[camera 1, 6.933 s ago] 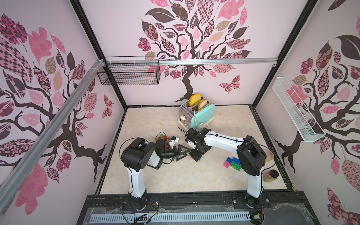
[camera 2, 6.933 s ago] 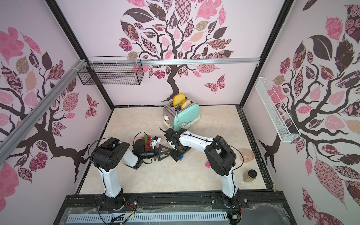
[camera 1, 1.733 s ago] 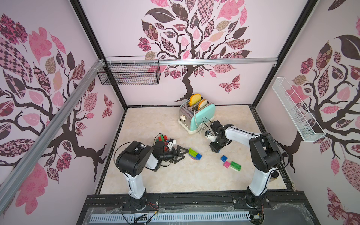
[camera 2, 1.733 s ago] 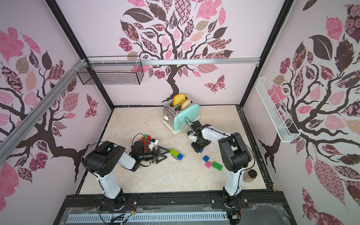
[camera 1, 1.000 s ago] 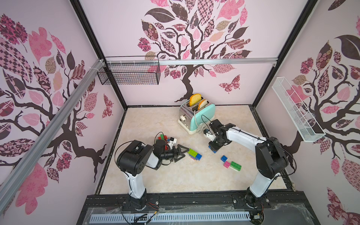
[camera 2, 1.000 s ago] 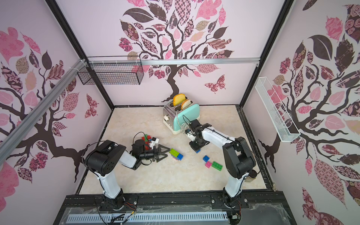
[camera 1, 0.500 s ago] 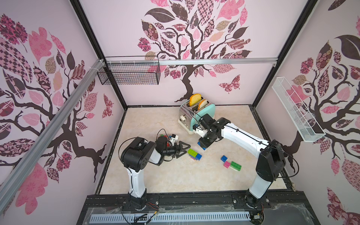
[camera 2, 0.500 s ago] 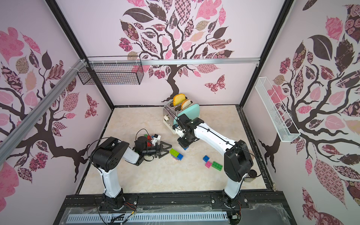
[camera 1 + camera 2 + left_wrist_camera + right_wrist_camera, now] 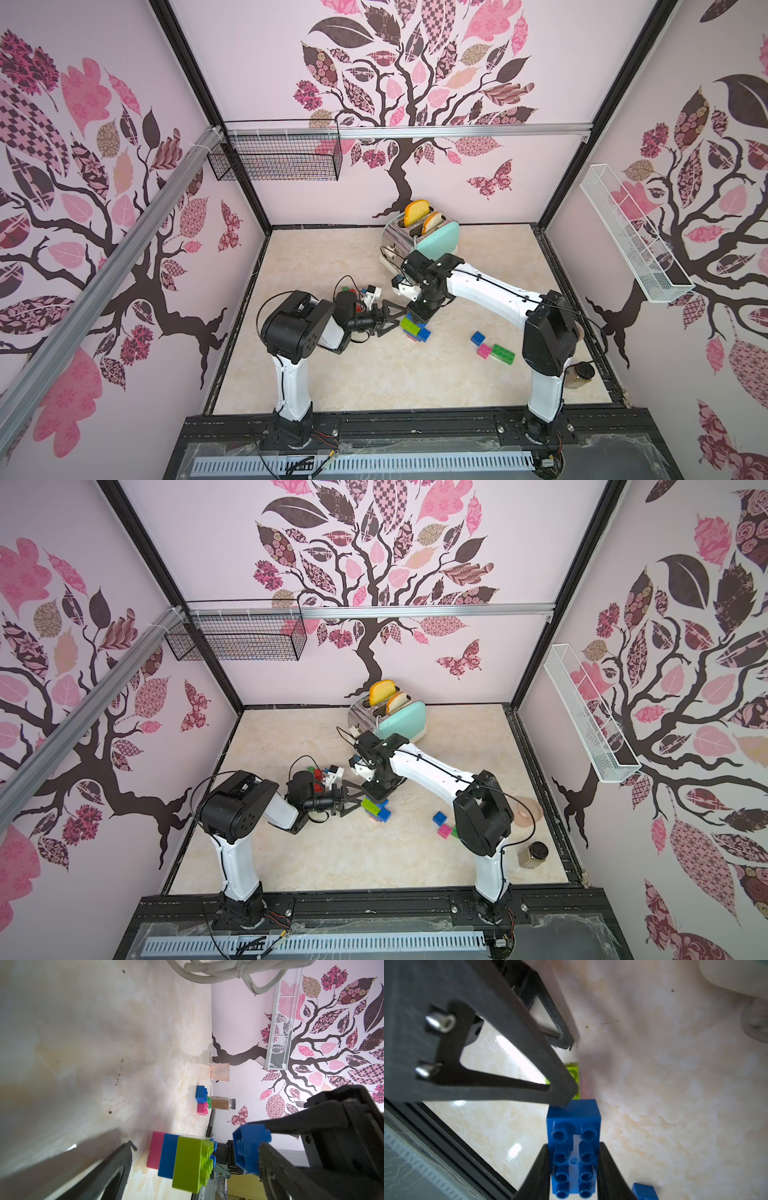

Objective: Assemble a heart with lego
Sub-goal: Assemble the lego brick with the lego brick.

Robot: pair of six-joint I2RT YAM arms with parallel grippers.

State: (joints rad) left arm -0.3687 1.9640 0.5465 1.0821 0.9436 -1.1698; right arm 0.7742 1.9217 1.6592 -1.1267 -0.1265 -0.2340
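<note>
A small stack of lego (image 9: 411, 329) stands mid-floor: a lime brick (image 9: 192, 1164) on a blue one, with a pink brick lowest. My right gripper (image 9: 574, 1167) is shut on a blue 2x4 brick (image 9: 574, 1126) and holds it just over the stack (image 9: 375, 808), a gap still showing between them in the left wrist view. My left gripper (image 9: 400, 318) lies low beside the stack, open, one fingertip (image 9: 124, 1153) near the pink brick. Both top views show the two grippers meeting at the stack.
Loose blue (image 9: 478, 337), pink (image 9: 484, 350) and green (image 9: 503, 354) bricks lie to the right. Red and green bricks (image 9: 348, 291) sit behind the left wrist. A mint toaster (image 9: 432, 239) stands at the back; a spice jar (image 9: 579, 374) and a pink cup (image 9: 528, 810) stand near the right edge.
The right arm has swung left from beside the toaster, carrying the blue brick over the stack. The left gripper has stayed open and edged toward the back.
</note>
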